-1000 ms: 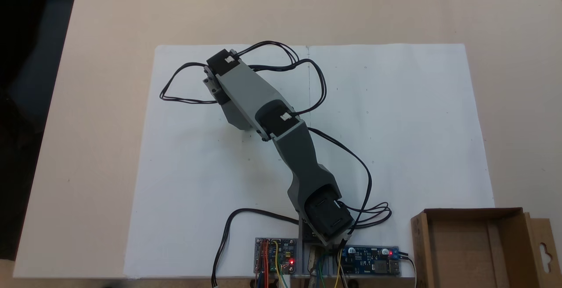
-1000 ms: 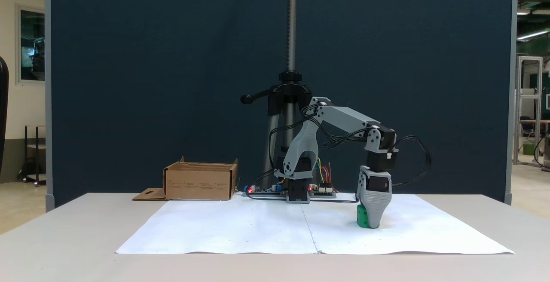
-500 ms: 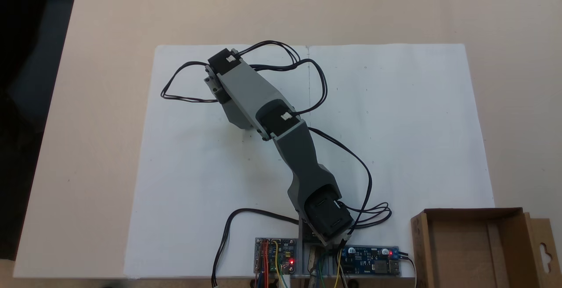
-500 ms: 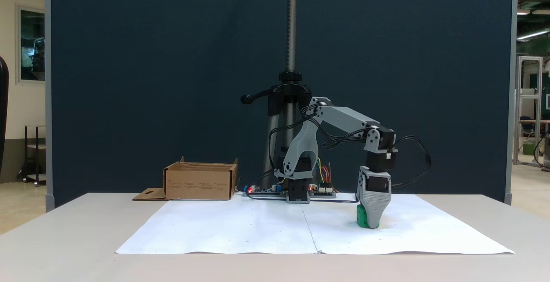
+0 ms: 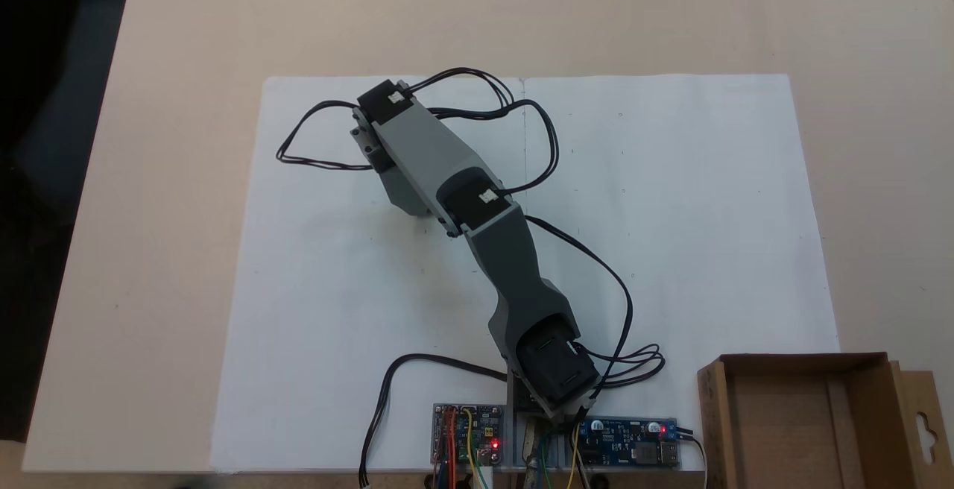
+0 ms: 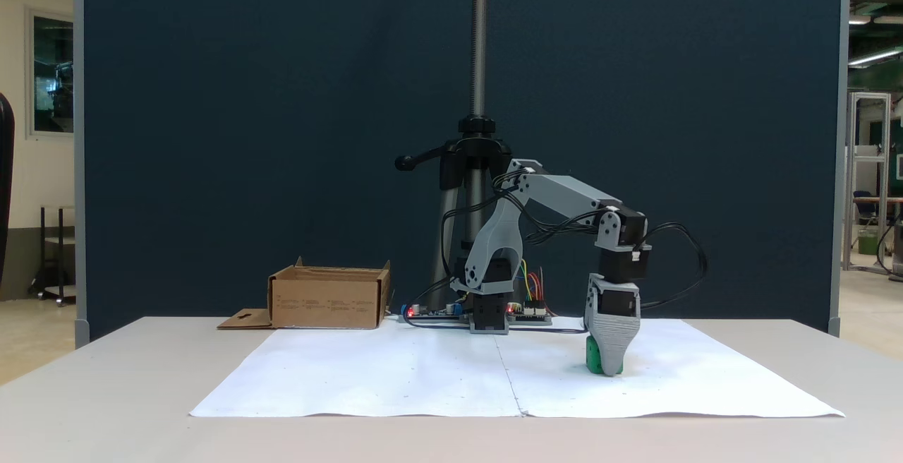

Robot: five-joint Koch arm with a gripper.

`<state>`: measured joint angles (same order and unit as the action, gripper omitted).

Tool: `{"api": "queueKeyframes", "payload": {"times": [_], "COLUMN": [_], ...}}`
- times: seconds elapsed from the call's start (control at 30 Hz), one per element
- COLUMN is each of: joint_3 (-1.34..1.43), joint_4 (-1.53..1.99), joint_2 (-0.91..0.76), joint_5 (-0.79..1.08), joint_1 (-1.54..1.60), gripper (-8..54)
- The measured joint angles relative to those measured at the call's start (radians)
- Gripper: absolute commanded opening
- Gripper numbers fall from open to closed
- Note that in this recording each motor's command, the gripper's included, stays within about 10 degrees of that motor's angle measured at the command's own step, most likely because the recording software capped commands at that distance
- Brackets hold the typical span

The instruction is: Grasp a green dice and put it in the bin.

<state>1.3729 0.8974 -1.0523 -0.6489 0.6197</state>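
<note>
The green dice (image 6: 594, 358) rests on the white paper, right of the arm's base in a fixed view. My gripper (image 6: 607, 368) points straight down with its tip on the paper. Its broad grey jaw covers the dice's right part, and the other jaw is hidden behind it, so its state is unclear. From above, the forearm and wrist (image 5: 381, 110) hide the dice and part of the gripper. The bin (image 5: 782, 429), a shallow brown cardboard box with a hang-hole flap, stands empty at the lower right there, and at the left (image 6: 328, 301) beside the arm's base.
Two white paper sheets (image 5: 671, 213) cover the middle of the beige table. Circuit boards (image 5: 630, 444) and the arm's base sit at the paper's near edge in the view from above. Black cables (image 5: 313, 139) loop out around the wrist. A tripod pole (image 6: 480, 61) stands behind the base.
The wrist has shifted slightly toward the paper's middle. The dice stays on the paper under the gripper.
</note>
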Motion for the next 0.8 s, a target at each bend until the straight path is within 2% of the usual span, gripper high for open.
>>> {"api": "queueKeyframes", "payload": {"times": [0.67,0.8], "joint_3": [0.018,0.025], "joint_4": [-0.002,-0.003], "joint_2": [0.000,-0.002], "joint_5": [0.000,0.000], "joint_1": [-0.009,-0.009], "gripper": [29.4,16.2]}}
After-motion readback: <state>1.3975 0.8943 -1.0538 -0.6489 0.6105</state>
